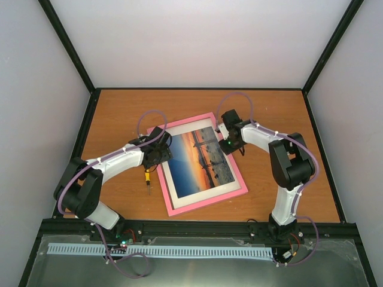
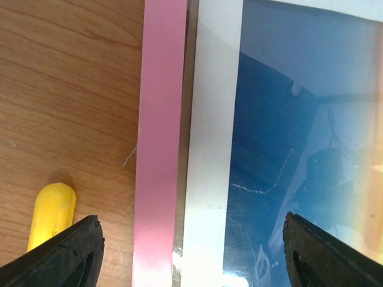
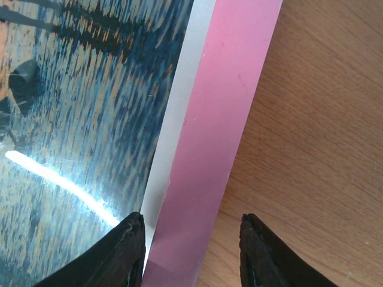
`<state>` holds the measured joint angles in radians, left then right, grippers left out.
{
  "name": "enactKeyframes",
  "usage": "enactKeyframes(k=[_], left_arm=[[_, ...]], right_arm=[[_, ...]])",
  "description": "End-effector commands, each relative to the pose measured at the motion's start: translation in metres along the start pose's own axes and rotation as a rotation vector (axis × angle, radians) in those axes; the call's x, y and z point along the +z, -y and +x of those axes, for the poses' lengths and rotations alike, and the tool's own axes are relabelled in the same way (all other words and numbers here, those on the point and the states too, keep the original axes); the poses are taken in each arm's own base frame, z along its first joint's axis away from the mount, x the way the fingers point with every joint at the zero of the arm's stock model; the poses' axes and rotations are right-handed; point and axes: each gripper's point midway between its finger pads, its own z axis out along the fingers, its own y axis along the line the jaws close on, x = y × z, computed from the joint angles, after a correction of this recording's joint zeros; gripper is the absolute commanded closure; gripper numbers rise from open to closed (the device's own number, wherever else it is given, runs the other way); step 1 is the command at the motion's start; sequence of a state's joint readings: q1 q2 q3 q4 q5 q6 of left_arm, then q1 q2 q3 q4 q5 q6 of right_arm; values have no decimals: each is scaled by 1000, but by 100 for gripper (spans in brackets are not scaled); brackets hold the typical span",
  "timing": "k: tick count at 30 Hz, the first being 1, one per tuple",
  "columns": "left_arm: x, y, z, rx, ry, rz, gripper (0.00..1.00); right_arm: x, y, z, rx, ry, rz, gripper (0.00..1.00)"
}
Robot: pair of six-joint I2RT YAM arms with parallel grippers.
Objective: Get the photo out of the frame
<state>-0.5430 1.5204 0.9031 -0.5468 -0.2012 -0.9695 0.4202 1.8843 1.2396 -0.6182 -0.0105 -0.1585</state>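
Where top view hides jaws, wrist views tell | left pincer point(image 2: 190, 221) wide apart | right pincer point(image 3: 191, 216) apart, astride frame point(image 3: 227, 119)

It looked like a robot lab. Plain white walls point(image 1: 203, 42) and black bars point(image 1: 67, 46) boxed in a wooden tabletop point(image 1: 281, 119), and a left arm point(image 1: 116, 160) and a right arm point(image 1: 287, 161) were bolted to its edge.

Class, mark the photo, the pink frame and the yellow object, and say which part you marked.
photo point(image 1: 200, 161), top external view, middle of the sunset print.
frame point(image 2: 158, 149), left wrist view, its pink side rail.
yellow object point(image 2: 52, 212), left wrist view, its rounded end.
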Motion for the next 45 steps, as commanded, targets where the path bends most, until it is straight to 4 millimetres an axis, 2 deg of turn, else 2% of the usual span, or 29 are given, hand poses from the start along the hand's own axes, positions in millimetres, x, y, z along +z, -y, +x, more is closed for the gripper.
enactKeyframes(k=[1,4,8,13,19,23,31,35,38,45], left_arm=[[-1,-1,-2,-16,6,2,19],[-1,-2,-1,-18,7,0,19],[-2,-3,-3,-16,14,-5,19],[-3,-5,-4,-17,22,-13,19],[-13,-10,-13,-30,69,-29,19],[-29,-13,-25,-37,124,-34,18],[-61,-11,-49,-35,229,-10,18],[-71,-8,-56,-37,262,8,18],[-74,-6,-58,-31,272,22,18],[-70,-4,-55,-15,260,29,18]], right_arm=[[5,1,-10,21,17,24,60],[8,-1,-8,24,9,14,63],[9,0,-9,29,10,17,75],[2,0,-13,44,27,17,97],[-15,-3,-22,74,78,-22,97],[-30,2,-28,98,115,-51,97],[-51,15,-25,133,159,-99,97],[-57,28,-22,146,169,-97,97],[-62,45,-19,146,170,-79,97],[-80,119,-3,187,174,0,97]])
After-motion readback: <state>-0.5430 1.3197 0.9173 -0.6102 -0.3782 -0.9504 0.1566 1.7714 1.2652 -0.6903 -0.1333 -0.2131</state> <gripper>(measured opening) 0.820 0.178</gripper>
